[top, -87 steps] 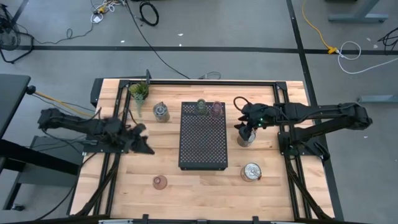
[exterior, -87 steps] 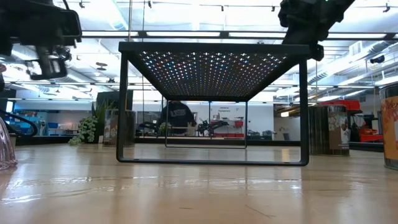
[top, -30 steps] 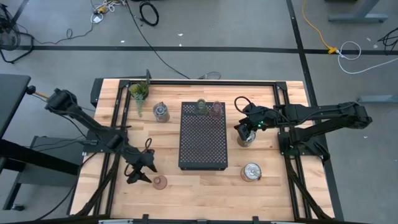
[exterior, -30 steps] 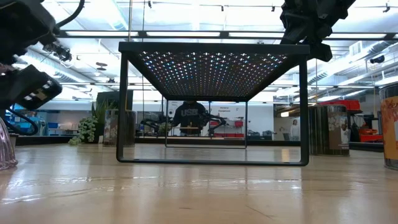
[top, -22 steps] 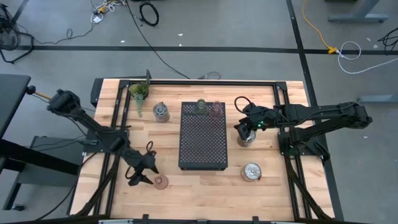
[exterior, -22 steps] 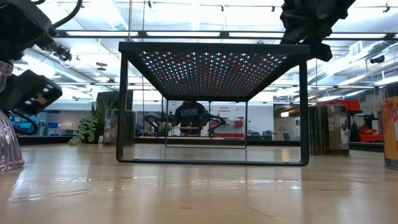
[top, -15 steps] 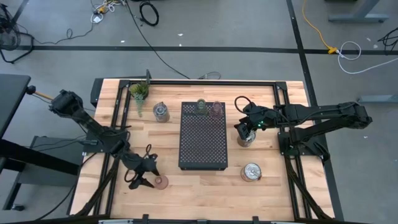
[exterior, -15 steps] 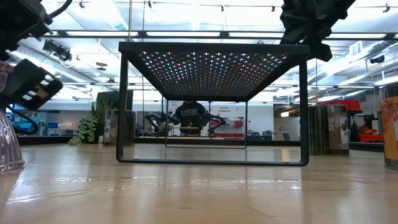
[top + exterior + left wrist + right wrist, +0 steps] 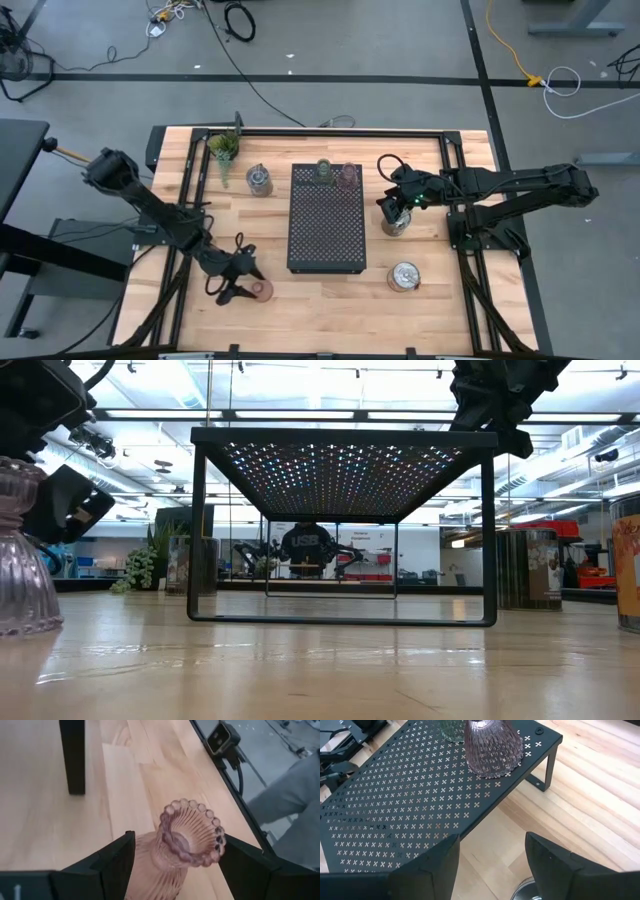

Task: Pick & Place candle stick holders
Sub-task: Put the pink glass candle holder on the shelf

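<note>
Left end effector (image 9: 247, 285) has come down to the pinkish-brown holder (image 9: 261, 291) at the near-left part of the desk (image 9: 330, 300); a few seconds ago this arm was parked by the left edge, one second ago it was short of the holder. Left wrist view: fingers (image 9: 111, 865) spread, one each side of the holder's ribbed stem, beaded rim (image 9: 192, 832) between them. Gaps on both sides, so not pinching yet. Holder upright on the wood, base on the desk in the low view (image 9: 25, 560). Judgement: approach done, closing on the stem comes next, then lift onto the black perforated tray (image 9: 327, 230).

Right end effector (image 9: 396, 212) unchanged over the last seconds, above a silvery can just right of the tray. Right wrist view: fingers (image 9: 427, 865) spread, the can's rim just showing low between them (image 9: 522, 890); can't tell if they touch it.

Other holders and cans:
- pale green one (image 9: 325, 170) and second pinkish-brown one (image 9: 347, 176) already on the tray's far edge, side by side
- silvery can (image 9: 259, 180) left of the tray, by the potted plant (image 9: 222, 147)
- silvery can (image 9: 403, 277) near-right, on the desk

Two of three placed, one left. Risk: narrow stem, flared top, could tip if the grip is off-centre.
</note>
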